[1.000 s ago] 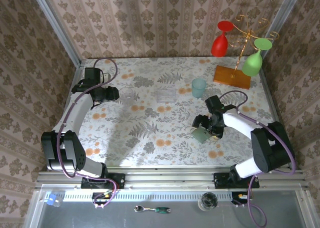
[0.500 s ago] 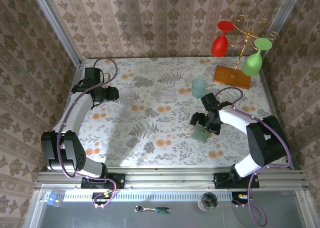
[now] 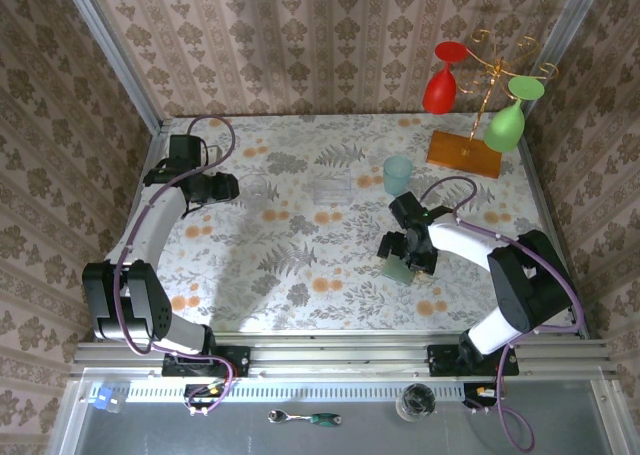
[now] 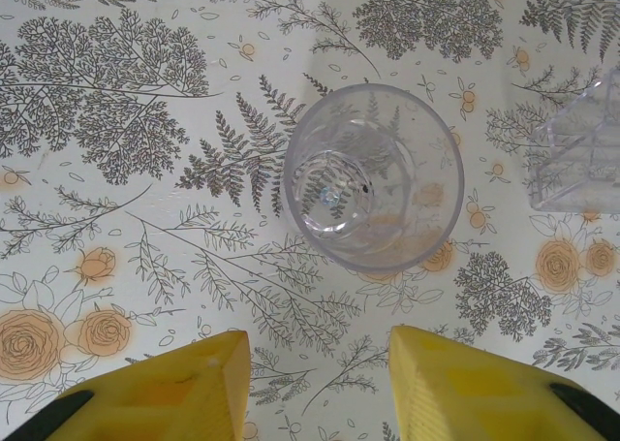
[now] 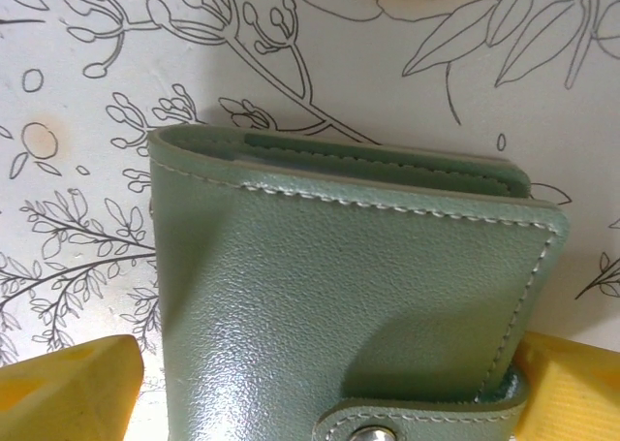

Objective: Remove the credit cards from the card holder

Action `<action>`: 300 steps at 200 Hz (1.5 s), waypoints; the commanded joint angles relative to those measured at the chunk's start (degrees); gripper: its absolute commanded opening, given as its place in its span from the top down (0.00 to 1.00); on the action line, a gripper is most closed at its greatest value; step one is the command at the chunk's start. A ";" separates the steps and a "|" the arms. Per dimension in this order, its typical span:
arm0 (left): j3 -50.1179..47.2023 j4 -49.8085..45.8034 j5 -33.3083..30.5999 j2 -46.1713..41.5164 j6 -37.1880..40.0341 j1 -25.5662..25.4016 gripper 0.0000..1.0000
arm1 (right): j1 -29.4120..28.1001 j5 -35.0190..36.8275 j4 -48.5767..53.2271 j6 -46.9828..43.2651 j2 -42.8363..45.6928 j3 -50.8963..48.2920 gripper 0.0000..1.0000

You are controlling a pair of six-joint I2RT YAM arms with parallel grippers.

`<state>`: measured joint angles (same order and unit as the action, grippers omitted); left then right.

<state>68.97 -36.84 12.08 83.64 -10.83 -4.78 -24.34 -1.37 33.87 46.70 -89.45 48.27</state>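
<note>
Near right of centre on the floral table (image 3: 300, 245), the card holder (image 5: 349, 296) lies closed, snap tab toward the wrist camera, stitched edge pointing away. Its long axis cannot be told, as its near end is cut off. The right gripper (image 3: 407, 256) straddles it, jaws wide, with a sliver of table beside one finger (image 5: 73, 383); no grip evident. A teal cup (image 3: 397, 174) stands beyond. Further left, the left gripper (image 4: 320, 393) is part open and empty, facing a clear tumbler (image 4: 373, 174) beside a clear box (image 4: 581, 145). A glass rack (image 3: 463, 152) occupies the far right corner.
</note>
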 commanded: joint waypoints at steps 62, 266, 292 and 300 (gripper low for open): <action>-0.14 -0.91 2.46 0.30 -0.17 0.12 0.54 | -1.84 2.68 3.13 0.26 -3.49 3.79 0.16; -17.08 9.51 2.28 -9.41 -19.59 -11.16 0.51 | -17.88 -1.31 7.61 -6.16 -22.16 31.85 0.24; -21.38 13.66 -0.67 -11.10 -23.36 -15.09 0.50 | -18.21 -2.09 7.12 -6.81 -23.54 31.99 0.25; -22.69 15.18 -1.31 -11.36 -24.61 -16.61 0.50 | -18.27 -2.53 6.72 -7.03 -23.67 31.78 0.25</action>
<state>49.80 -26.44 14.39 73.82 -29.45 -18.31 -41.98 -2.24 39.09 41.50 -112.01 79.20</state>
